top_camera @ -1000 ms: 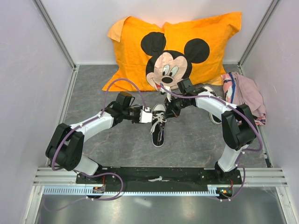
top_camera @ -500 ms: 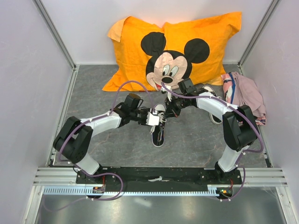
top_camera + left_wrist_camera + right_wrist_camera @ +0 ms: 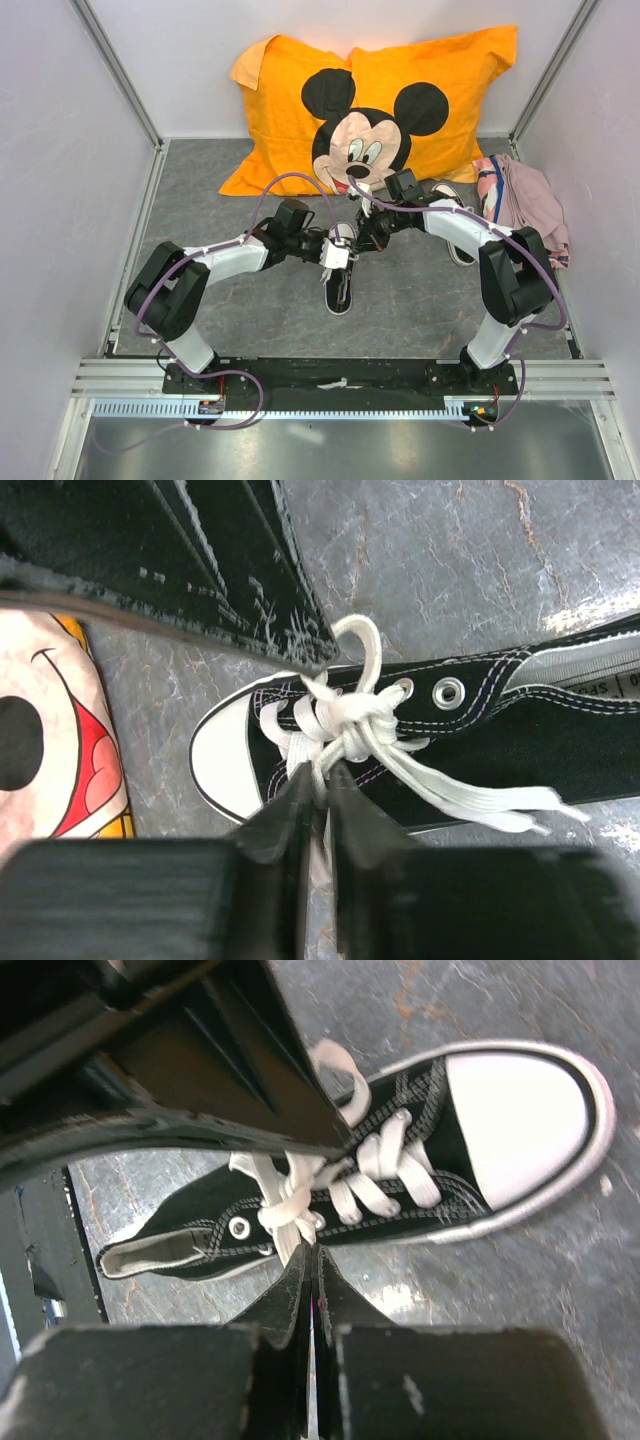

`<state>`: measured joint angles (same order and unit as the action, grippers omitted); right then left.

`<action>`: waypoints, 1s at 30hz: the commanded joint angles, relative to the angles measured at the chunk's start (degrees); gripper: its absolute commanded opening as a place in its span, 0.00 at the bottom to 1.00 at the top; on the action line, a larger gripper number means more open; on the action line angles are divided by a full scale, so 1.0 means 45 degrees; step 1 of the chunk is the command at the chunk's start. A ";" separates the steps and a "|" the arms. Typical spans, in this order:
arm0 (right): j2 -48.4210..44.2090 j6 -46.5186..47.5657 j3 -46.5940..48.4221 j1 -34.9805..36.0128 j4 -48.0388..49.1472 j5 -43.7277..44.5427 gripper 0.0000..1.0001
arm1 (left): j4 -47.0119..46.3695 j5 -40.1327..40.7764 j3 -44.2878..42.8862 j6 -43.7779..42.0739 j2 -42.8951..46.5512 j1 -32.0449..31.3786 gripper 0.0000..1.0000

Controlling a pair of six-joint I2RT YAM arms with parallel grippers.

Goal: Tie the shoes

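Shoes sit on the grey table (image 3: 250,310). The nearer shoe (image 3: 339,288) lies at its middle between the two arms, heel toward the arm bases and white toe cap toward the far wall, in the same spot as a second ago. What has changed is the left arm. Its gripper (image 3: 336,256) was beside the shoe's left flank then and has since swung in over the laces (image 3: 345,725), with the elbow drawn in as well. The right arm has barely shifted.

Both arms now reach forward and bend inward, so their wrists meet above the lacing. The left gripper has its fingers pinched together on a white strand just below the knot. The right gripper (image 3: 362,240) comes in from the opposite side, its fingers likewise clenched on a strand.

The nearer shoe is black canvas with white stitching, metal eyelets and a white sole. Its laces are bunched into a loose knot with one small loop standing up and two flat ends trailing over the side. The second shoe (image 3: 458,252) lies farther right, partly hidden behind the right forearm. Beyond them an orange cartoon-mouse pillow (image 3: 290,90) leans on the back wall, with a pink cloth (image 3: 525,200) in the right corner.
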<state>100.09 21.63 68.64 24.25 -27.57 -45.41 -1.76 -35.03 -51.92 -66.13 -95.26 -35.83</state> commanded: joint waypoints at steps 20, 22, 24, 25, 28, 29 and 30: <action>-0.1657 -0.0275 -0.1620 -0.0974 0.0209 0.1243 0.00 | 0.0782 0.0479 0.0463 0.0321 0.1071 0.0717 0.02; -0.1696 -0.0236 -0.1640 -0.1014 0.0171 0.1262 0.00 | 0.0782 0.0498 0.0542 0.0320 0.1169 0.0834 0.02; -0.1774 -0.0139 -0.1679 -0.1033 0.0092 0.1301 0.00 | 0.0840 0.0537 0.0659 0.0223 0.1267 0.0912 0.02; -0.1774 -0.0119 -0.1718 -0.1053 0.0073 0.1360 0.00 | 0.0898 0.0576 0.0678 0.0203 0.1306 0.0990 0.02; -0.1852 0.0037 -0.1835 -0.1092 -0.0044 0.1516 0.00 | 0.1015 0.0596 0.0815 0.0047 0.1423 0.1127 0.02; -0.1872 0.0096 -0.1894 -0.1111 -0.0083 0.1574 0.00 | 0.1016 0.0596 0.0873 0.0008 0.1462 0.1147 0.01; -0.1872 0.0212 -0.1914 -0.1150 -0.0122 0.1652 0.00 | 0.1035 0.0596 0.0913 0.0008 0.1482 0.1147 0.02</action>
<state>93.58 20.18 61.30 20.38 -26.70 -41.06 1.61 -34.44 -48.88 -65.80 -90.91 -32.38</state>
